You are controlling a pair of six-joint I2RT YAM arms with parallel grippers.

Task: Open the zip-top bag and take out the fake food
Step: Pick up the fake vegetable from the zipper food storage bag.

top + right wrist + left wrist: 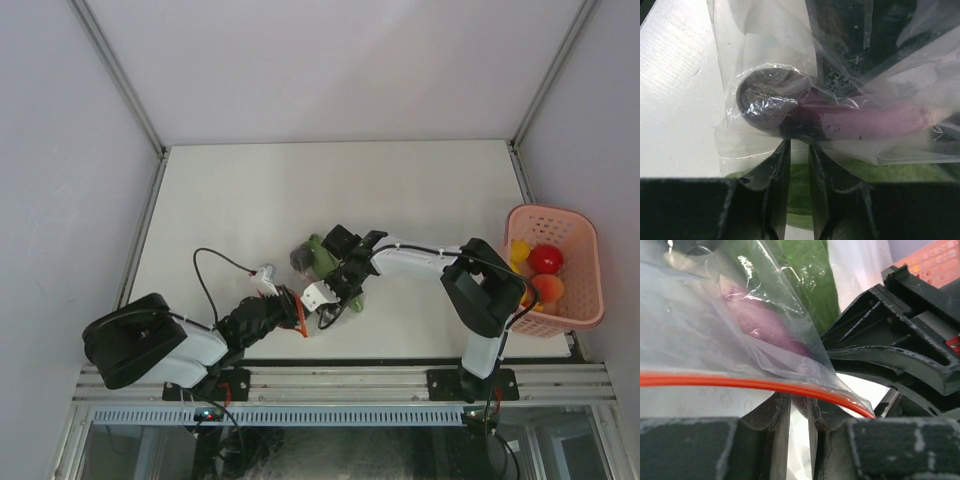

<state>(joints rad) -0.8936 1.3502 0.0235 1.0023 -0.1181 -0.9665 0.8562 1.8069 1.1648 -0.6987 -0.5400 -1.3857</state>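
Where the two arms meet near the table's (230,190) front centre, the zip-top bag (700,315) lies between them. Left jaws: closed to a sliver, just under the red-orange zip strip (740,382). Right jaws: likewise closed to a slit, right below the dark purple piece (855,122). Fake food seen through the film: purple piece, with the long green piece (860,170) just beside it. Pink basket (590,290) sits at the table's right edge, well apart; it holds the red piece (546,258), yellow piece (519,250) and orange piece (549,289).
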